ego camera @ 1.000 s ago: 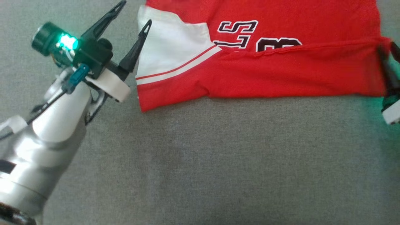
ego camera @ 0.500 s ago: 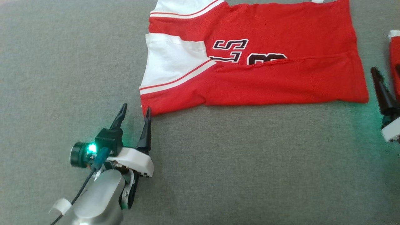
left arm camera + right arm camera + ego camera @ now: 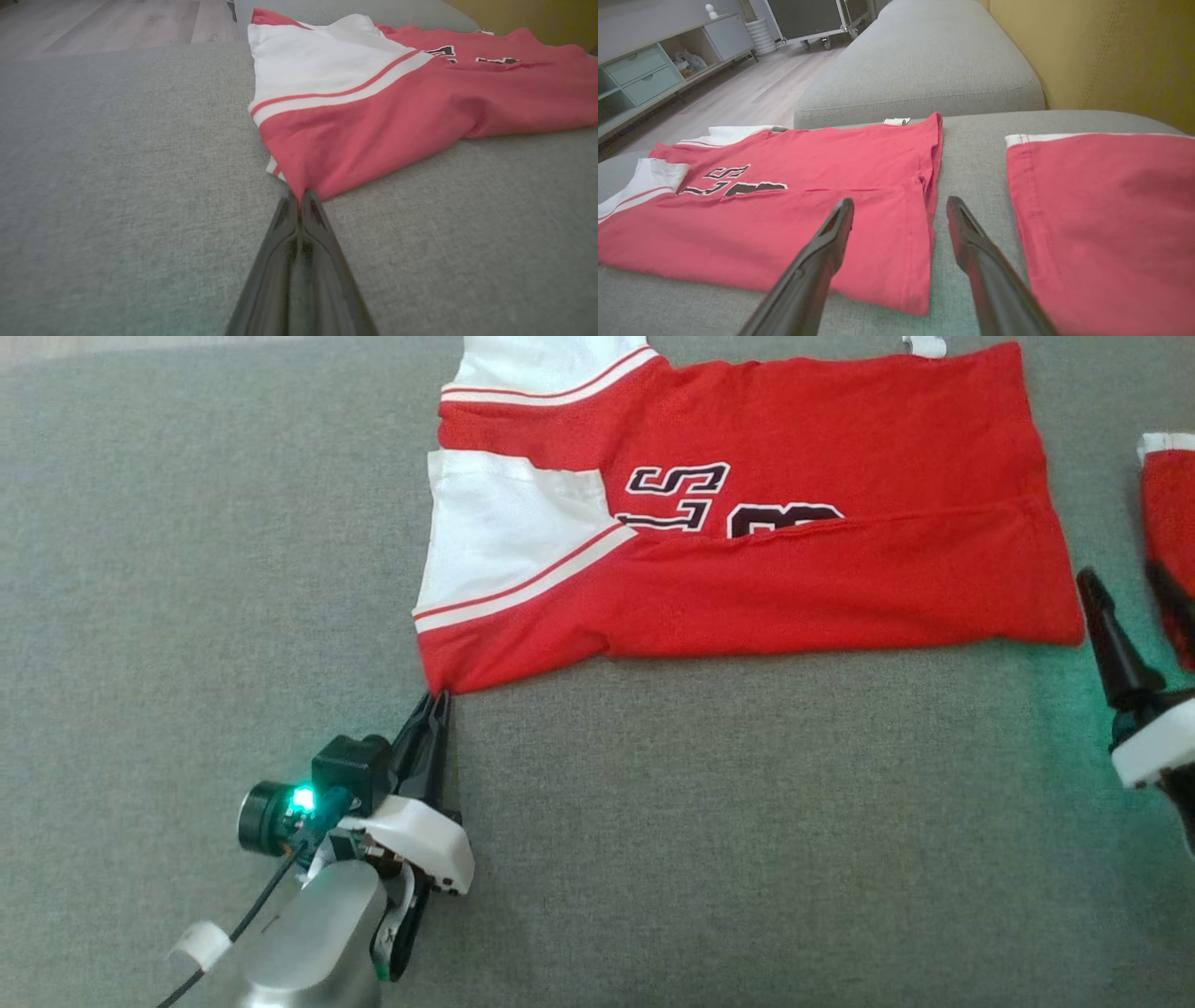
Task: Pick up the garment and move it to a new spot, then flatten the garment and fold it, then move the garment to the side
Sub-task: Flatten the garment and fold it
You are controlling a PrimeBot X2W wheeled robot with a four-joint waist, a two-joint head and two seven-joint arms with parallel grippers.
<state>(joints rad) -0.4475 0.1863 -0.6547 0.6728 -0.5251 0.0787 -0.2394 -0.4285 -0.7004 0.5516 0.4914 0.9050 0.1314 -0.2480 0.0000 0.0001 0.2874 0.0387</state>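
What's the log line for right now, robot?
left pincer: shut on jersey corner | right pincer: open by jersey's other end | jersey: partly folded on sofa

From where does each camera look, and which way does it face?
Head view: on the head, looking down at the red jersey on the grey cushion; left tool, its forearm and right tool show.
Left wrist view: on the left wrist, looking low along its shut fingers, which pinch the red jersey's corner.
Right wrist view: on the right wrist, looking across the red jersey; open fingers show.
Shared: all views show the black lettering.
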